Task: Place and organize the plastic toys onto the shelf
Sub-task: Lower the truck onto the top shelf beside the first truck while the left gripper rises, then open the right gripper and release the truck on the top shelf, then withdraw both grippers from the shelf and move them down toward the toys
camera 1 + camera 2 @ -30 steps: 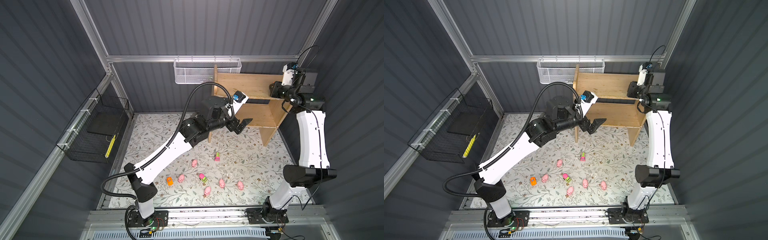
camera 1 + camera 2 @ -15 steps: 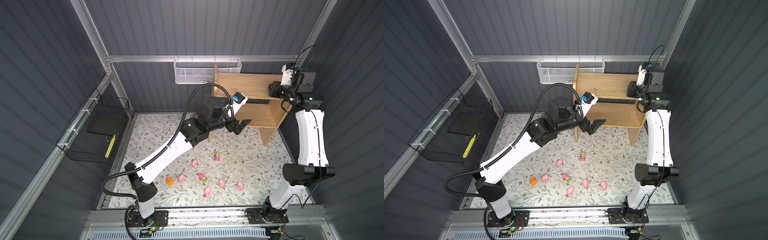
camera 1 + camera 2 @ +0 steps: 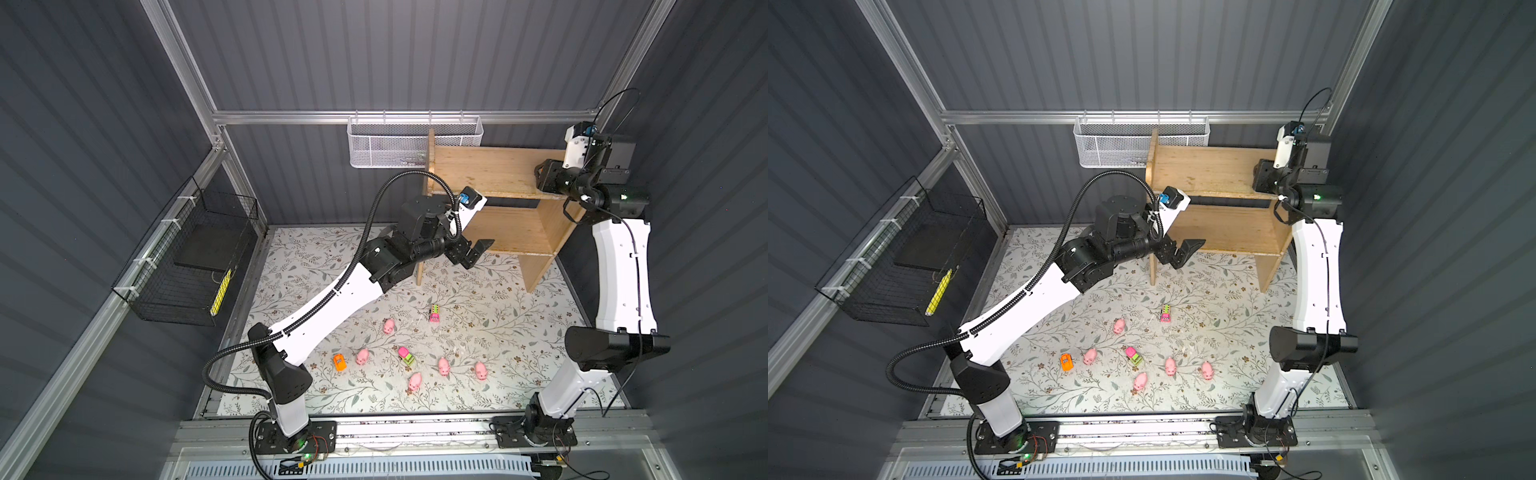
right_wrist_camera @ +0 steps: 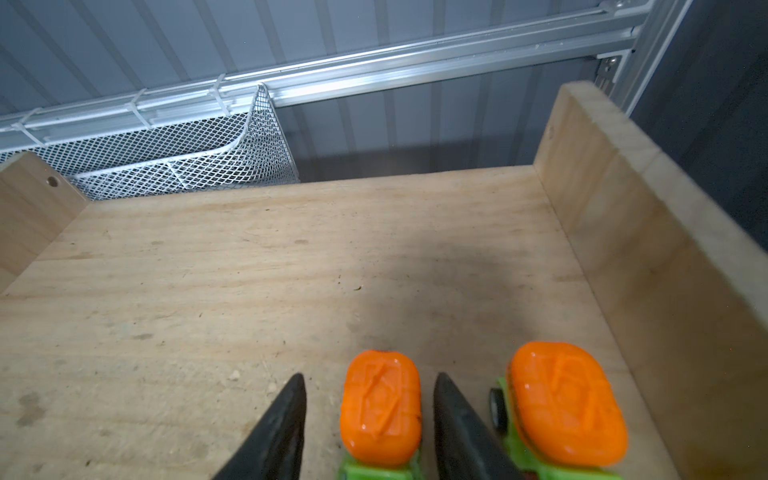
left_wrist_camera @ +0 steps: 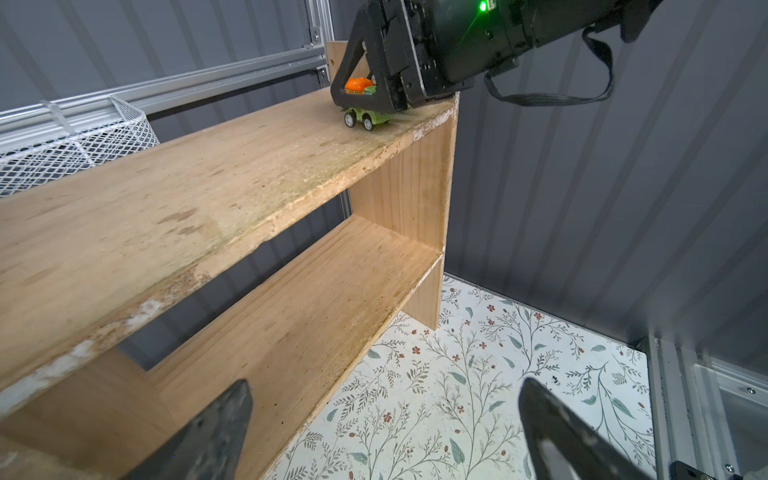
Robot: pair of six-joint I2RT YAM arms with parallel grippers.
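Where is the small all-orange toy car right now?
In both top views the orange car lies on the floral mat, leftmost of the toys there, just left of a pink pig.

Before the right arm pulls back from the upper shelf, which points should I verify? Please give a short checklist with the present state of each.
1. Green-and-orange vehicle stands on its wheels on the upper board of the shelf: ok.
2. Right end effector apart from it on both sides: ok, narrow gaps.
3. Its outer finger clear of the second vehicle: cannot tell.
4. Left end effector open and empty: ok.
5. All toys shelved: not ok; five pigs and three vehicles lie on the mat.
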